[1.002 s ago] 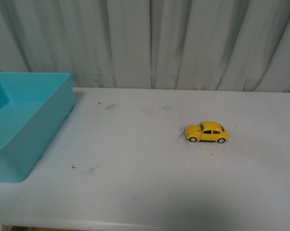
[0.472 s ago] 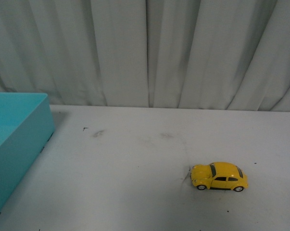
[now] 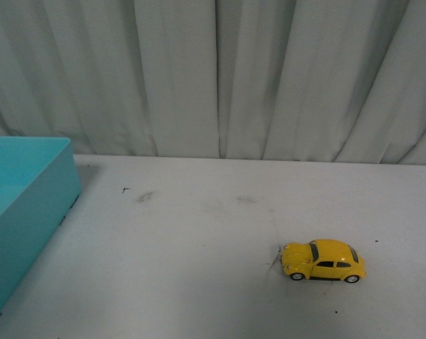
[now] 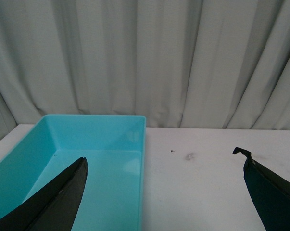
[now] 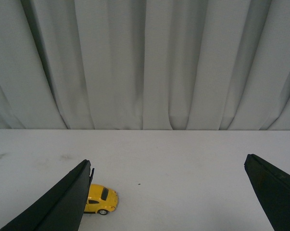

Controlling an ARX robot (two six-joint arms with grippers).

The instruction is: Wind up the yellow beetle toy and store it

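Observation:
The yellow beetle toy (image 3: 323, 260) stands on its wheels on the white table, right of middle in the front view, nose pointing left. No arm shows in that view. In the right wrist view the yellow beetle toy (image 5: 101, 198) peeks out beside one black finger (image 5: 63, 202), well ahead of the wide-open right gripper (image 5: 166, 197), which holds nothing. My left gripper (image 4: 164, 192) is also open and bare, held back short of the turquoise bin (image 4: 140, 159).
The turquoise bin (image 3: 54, 191) sits at the table's left edge. A grey pleated curtain (image 3: 220, 78) hangs behind the table. Small dark scuffs (image 3: 145, 196) mark the tabletop.
The front view has not swung since a second ago, so the toy and the bin show in the same places. The toy has not moved on the table.

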